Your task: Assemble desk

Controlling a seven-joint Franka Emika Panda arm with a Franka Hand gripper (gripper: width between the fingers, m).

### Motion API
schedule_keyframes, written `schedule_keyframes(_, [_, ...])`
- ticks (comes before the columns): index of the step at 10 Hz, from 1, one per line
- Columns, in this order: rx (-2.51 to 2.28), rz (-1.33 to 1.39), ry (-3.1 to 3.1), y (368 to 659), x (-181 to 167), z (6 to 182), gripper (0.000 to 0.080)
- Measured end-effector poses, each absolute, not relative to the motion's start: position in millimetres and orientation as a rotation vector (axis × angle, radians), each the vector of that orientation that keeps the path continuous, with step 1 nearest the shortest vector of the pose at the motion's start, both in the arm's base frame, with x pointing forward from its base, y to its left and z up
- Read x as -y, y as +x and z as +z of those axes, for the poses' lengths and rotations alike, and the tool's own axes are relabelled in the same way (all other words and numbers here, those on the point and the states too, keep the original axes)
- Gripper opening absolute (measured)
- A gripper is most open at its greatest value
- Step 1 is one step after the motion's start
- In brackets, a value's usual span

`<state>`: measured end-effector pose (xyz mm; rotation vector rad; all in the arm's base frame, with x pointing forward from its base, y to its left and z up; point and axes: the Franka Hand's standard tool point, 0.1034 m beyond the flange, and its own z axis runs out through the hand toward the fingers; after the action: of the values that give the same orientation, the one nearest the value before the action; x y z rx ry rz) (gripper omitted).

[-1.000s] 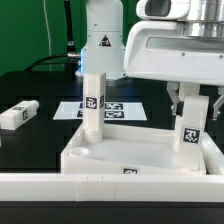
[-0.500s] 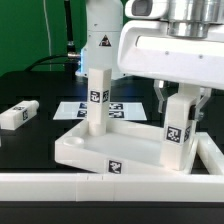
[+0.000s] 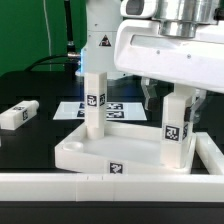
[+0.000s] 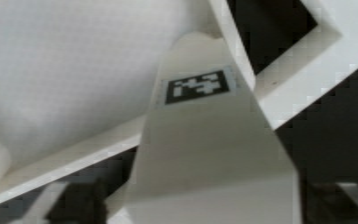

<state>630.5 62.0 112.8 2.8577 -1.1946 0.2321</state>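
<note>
The desk top (image 3: 105, 152) is a white rimmed tray sitting right against the rail (image 3: 110, 184), with tags on its front wall. Two legs stand upright in its corners, one at the back (image 3: 94, 100) and one under the gripper (image 3: 174, 98). A spare leg (image 3: 17, 115) lies well off to the exterior view's left. Fingers look apart either side of the near leg (image 4: 202, 150), though contact's hard to tell. Marker board (image 3: 118, 108) is mostly visible.

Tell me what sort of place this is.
Most likely a robotics lab test bench: a black table with a fixed marker board, a robot arm's end effector over a white desk top, and every part bearing square tags.
</note>
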Motion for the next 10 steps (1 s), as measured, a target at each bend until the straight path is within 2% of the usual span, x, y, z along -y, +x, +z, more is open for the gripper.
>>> schedule_keyframes(1, [1.177,0.230,2.887,623,-64,126.1,0.0621])
schedule_keyframes(4, [1.077,0.212,2.965,596,-39,154.5,0.0644])
schedule_keyframes(6, [1.016,0.205,2.971,594,-7,150.6,0.0649])
schedule_keyframes(10, [1.021,0.202,2.969,594,-10,149.0,0.0649])
